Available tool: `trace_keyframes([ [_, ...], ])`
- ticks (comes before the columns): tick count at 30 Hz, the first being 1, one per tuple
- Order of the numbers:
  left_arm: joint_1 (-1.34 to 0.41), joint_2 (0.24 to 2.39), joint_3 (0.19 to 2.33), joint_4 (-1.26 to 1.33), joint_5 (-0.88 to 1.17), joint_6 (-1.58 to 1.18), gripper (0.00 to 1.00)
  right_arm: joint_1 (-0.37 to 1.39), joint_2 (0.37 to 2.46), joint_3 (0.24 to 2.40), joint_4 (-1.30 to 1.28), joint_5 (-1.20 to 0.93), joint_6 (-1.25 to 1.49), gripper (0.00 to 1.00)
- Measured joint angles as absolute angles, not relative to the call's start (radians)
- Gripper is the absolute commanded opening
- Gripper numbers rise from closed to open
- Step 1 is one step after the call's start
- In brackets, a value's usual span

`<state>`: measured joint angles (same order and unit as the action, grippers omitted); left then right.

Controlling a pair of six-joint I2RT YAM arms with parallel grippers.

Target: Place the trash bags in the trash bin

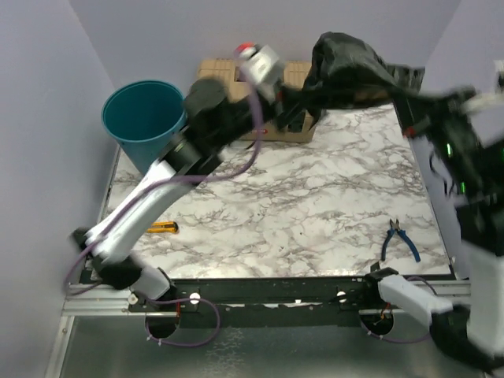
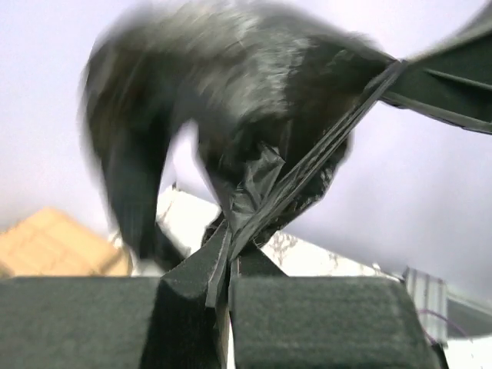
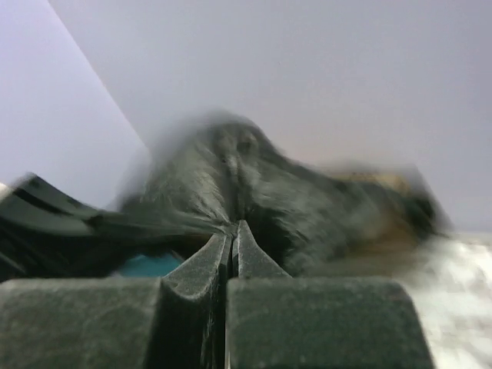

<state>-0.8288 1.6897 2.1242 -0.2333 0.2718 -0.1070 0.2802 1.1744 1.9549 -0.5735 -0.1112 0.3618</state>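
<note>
A black trash bag [image 1: 346, 67] hangs in the air over the table's back right, stretched between both arms. My left gripper [image 1: 305, 98] reaches it from the left. In the left wrist view that gripper [image 2: 229, 242] is shut on a twisted strip of the bag [image 2: 231, 100], whose bulk is above the jaws. From the right, my right gripper [image 1: 408, 93] holds the bag too. Its wrist view shows the jaws [image 3: 233, 227] shut on the blurred film [image 3: 300, 192]. The teal trash bin [image 1: 146, 118] stands upright at the back left, apart from the bag, and peeks out low in the right wrist view [image 3: 150, 265].
A tan toolbox [image 1: 216, 75] sits against the back wall, partly behind the left arm. Blue-handled pliers [image 1: 402, 240] lie near the front right of the marble table [image 1: 299, 205]. A small orange knife [image 1: 163, 227] lies at the front left. Walls close in on three sides.
</note>
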Motion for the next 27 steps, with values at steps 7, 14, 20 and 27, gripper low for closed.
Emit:
trace_keyframes([
  [7, -0.82, 1.022, 0.889, -0.028, 0.042, -0.359, 0.0, 0.28, 0.776, 0.994, -0.524, -0.088, 0.512, 0.01],
  [14, -0.813, 1.404, 1.114, -0.419, -0.029, -0.329, 0.0, 0.279, 1.109, 1.293, -0.837, -0.072, 0.481, 0.01],
  [20, -0.826, 1.712, 2.113, -0.418, 0.007, -0.186, 0.0, 0.279, 1.208, 1.956, -0.606, -0.171, 0.395, 0.01],
  [27, -0.873, 1.334, 1.84, -0.248, -0.079, -0.211, 0.0, 0.279, 0.781, 1.429, -0.424, -0.12, 0.424, 0.0],
])
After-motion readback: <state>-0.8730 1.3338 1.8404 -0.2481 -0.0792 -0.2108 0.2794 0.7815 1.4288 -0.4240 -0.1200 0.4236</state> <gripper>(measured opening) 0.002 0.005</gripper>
